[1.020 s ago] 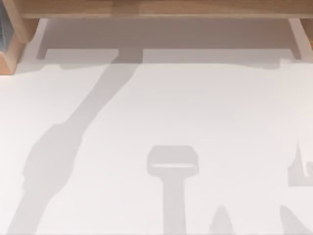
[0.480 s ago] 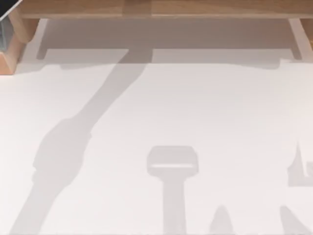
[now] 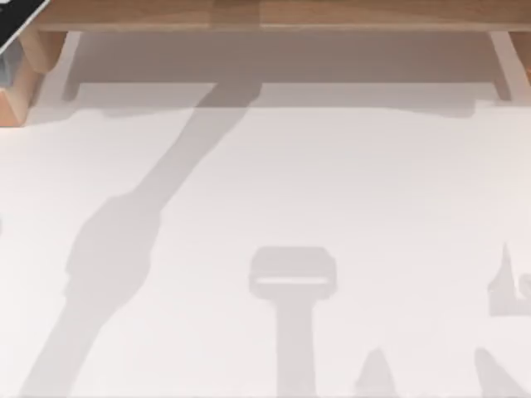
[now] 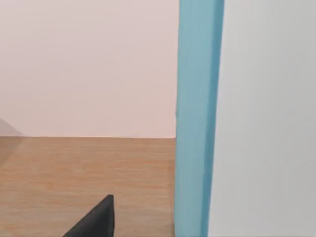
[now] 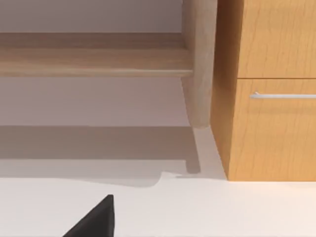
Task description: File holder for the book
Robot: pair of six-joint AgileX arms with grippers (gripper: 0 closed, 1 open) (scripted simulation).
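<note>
Blue and upright, the book's edge point(image 4: 197, 118) stands close against my left wrist camera, with a pale flat face beside it and a wooden surface point(image 4: 84, 168) beyond. I judge the left pincer has the book in hand, but I cannot tell how far its fingers are spread; 1 dark fingertip point(image 4: 96, 219) pokes into that view. From above, a dark sliver of the left arm point(image 3: 18, 23) shows at the far left corner by the wooden shelf point(image 3: 274, 15) that spans the back of the white bench point(image 3: 348, 182).

Risk: if the grip is loose, the book could swing or slip as it travels, or catch the shelf's upright point(image 3: 37, 54) near that corner.

Against 1 second ago, the arm's shadow point(image 3: 116, 249) has slid rightward and the dark sliver has entered the corner.

My right arm sits parked facing a drawer unit point(image 5: 271, 98); its pincer's opening I cannot tell.
</note>
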